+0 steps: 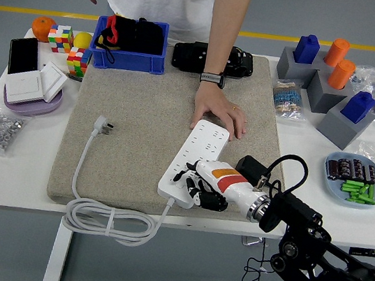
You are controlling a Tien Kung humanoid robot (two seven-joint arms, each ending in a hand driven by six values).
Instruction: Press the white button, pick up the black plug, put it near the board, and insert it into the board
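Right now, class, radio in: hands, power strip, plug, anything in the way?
Right hand down on the power strip's near end, fingers curled. Left hand out of view. Black plug untouched beside the strip. Person's hand pinning the far end.
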